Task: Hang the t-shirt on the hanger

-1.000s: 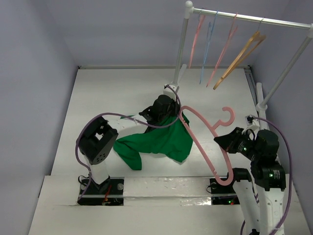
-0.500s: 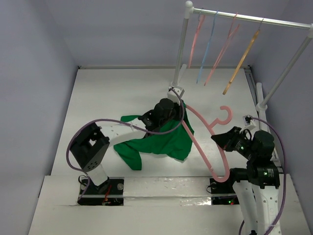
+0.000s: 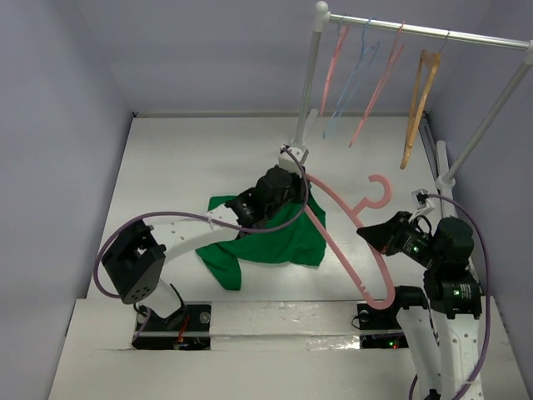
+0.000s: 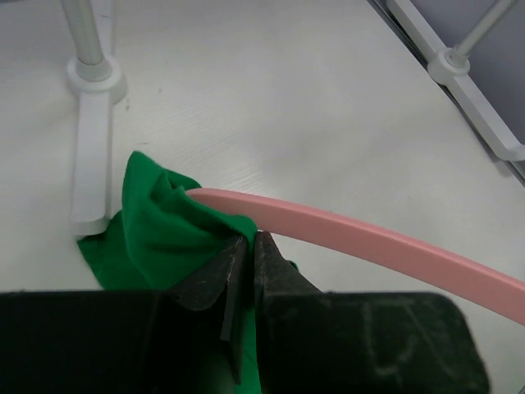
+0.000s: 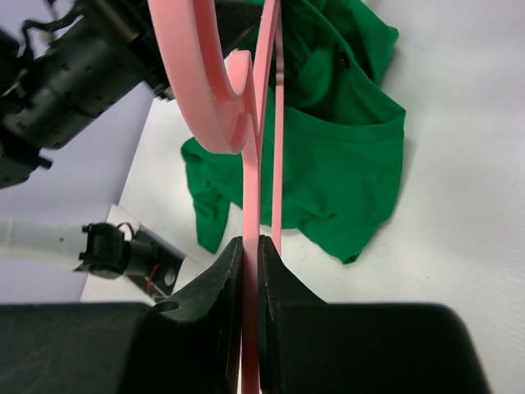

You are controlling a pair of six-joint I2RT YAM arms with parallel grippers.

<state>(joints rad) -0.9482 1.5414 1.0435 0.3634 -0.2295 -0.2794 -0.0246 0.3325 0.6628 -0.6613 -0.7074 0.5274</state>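
Note:
The green t-shirt (image 3: 275, 242) lies crumpled on the table in the top view. Its upper edge is bunched over one end of the salmon-pink hanger (image 3: 337, 247). My left gripper (image 3: 287, 182) is shut on a fold of the t-shirt (image 4: 156, 222) right beside the hanger's arm (image 4: 369, 242). My right gripper (image 3: 372, 237) is shut on the hanger's arm just below the hook and holds it tilted above the table. In the right wrist view the hanger (image 5: 197, 90) runs up from the jaws, its hook toward the camera, with the t-shirt (image 5: 344, 148) spread behind it.
A white clothes rack (image 3: 425, 29) stands at the back right. On it hang thin pink hangers (image 3: 379, 83), a blue one (image 3: 350, 87) and a wooden one (image 3: 416, 100). Its foot (image 4: 90, 139) lies just beyond the t-shirt. A second foot (image 4: 467, 90) is to the right.
The left arm's elbow has swung down and left. The hanger has risen slightly toward the back. The hangers on the rack are swinging.

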